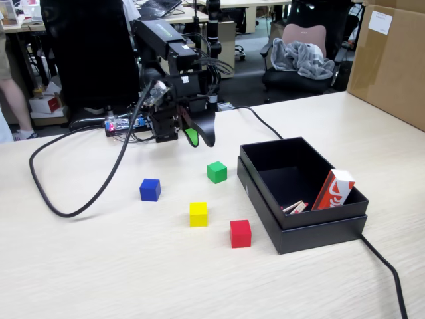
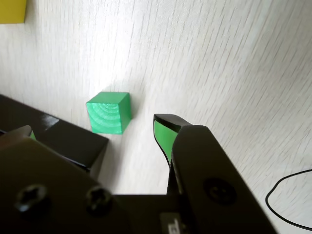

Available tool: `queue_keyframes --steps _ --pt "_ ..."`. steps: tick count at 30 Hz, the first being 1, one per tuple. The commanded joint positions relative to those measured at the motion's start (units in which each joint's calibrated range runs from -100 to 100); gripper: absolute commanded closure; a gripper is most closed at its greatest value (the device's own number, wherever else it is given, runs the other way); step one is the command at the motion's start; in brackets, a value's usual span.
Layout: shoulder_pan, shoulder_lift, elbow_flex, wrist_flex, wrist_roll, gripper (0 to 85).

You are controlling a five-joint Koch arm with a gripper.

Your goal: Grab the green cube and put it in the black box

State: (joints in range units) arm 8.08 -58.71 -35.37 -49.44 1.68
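The green cube sits on the pale wooden table just left of the black box. My gripper hangs above the table a little behind the cube, touching nothing. In the wrist view the green cube lies ahead of the gripper, whose jaws stand wide apart. One green-padded fingertip shows to the cube's right, the other peeks out at the left edge. A corner of the black box lies below the cube in that view.
A blue cube, a yellow cube and a red cube lie in front of the green one. The box holds a red-and-white carton and small wooden pieces. A thick black cable loops at left.
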Motion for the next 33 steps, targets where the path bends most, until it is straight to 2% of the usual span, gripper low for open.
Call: queue_keyframes --steps 1,8,19,25,26,29,31,32,33 --pt "0.29 6.67 5.36 -0.97 0.0 37.9" --pt "0.44 21.01 10.17 -1.14 0.05 37.9" --pt "1.42 33.86 17.51 -1.06 0.49 38.2" --pt "1.61 37.99 18.51 -1.06 0.59 43.2" --pt "1.71 39.49 18.6 -1.14 0.59 50.5" --pt "1.81 40.52 18.6 -1.14 0.63 58.1" --pt "1.81 41.21 18.69 -1.32 0.63 70.0" --pt "1.81 41.44 18.96 -1.32 0.73 80.2" --pt "1.81 41.44 19.05 -1.32 0.83 83.7"
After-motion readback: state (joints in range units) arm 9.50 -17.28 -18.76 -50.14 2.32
